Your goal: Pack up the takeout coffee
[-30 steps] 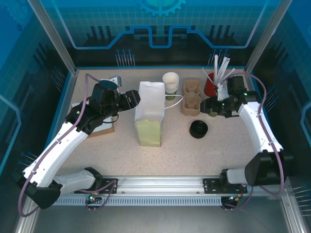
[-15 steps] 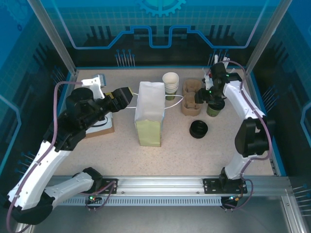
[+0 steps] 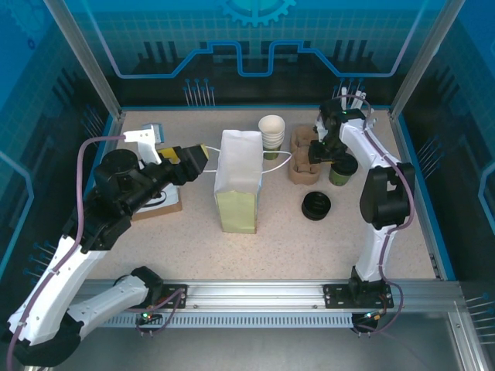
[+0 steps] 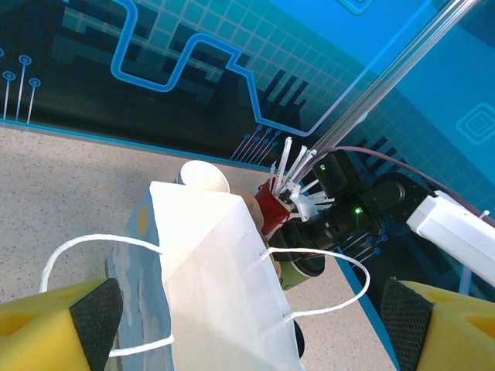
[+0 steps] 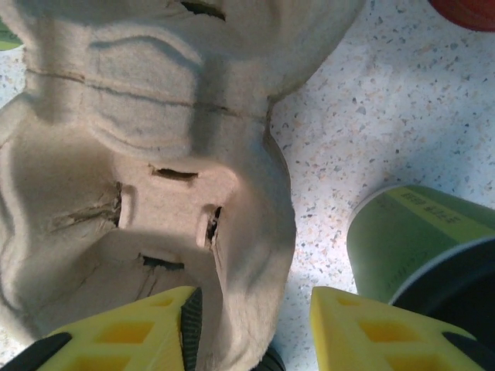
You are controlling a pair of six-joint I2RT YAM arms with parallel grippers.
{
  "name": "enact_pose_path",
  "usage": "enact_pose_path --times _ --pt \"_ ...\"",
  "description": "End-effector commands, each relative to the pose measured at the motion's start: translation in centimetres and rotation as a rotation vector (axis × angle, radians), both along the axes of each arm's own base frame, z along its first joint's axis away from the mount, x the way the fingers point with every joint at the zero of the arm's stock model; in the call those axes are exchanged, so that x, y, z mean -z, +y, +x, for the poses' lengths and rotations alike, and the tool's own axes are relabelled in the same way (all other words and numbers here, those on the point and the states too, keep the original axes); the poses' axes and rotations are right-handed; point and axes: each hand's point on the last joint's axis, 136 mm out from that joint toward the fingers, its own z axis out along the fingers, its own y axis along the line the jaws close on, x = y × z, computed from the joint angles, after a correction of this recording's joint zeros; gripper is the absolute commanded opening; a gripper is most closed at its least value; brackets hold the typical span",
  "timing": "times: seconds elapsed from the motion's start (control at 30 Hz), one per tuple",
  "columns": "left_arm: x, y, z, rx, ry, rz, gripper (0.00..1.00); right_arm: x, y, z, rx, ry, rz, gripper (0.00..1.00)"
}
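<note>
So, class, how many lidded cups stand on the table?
1: the lidded cup stands just right of the pulp carrier, beside the right tool. Others could hide behind the bag.

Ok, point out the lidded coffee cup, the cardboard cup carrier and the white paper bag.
lidded coffee cup [image 5: 410, 232], right wrist view, on its green side wall.
cardboard cup carrier [image 5: 155, 124], right wrist view, on its central ridge.
white paper bag [image 3: 238, 158], top external view, on its white panel.

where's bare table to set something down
Bare: the near strip of table in front of the paper bag and black lids, and the back-left corner behind the left gripper. Crowded: back right, where cup stack, pulp carrier and lidded cup cluster.
</note>
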Motion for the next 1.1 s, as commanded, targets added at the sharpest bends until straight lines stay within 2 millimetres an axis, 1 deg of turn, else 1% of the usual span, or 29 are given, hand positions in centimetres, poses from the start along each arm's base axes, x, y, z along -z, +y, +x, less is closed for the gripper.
enact_pose_path --times 0.0,0.27,0.73,0.9,1.07 --pt "-0.8 -0.3 -0.1 0.022 -0.045 0.011 0.90 0.0 0.1 0.1 -0.015 0.016 -0.046 0.42" --pt "-0.6 -0.2 -0.1 0.018 -0.042 0.018 0.90 0.8 0.3 0.1 -0.018 0.037 -0.057 0.38" --pt "-0.3 -0.3 -0.1 0.020 -0.034 0.016 0.91 1.7 0.6 -0.1 -0.026 0.070 -0.066 0.34" --pt "-0.3 -0.3 0.0 0.018 -0.033 0.018 0.91 1.4 0.7 0.1 -0.025 0.060 -0.067 0.28" --pt "-0.3 -0.4 0.1 0.020 -0.033 0.016 0.91 0.8 0.6 0.1 -0.032 0.055 -0.082 0.26"
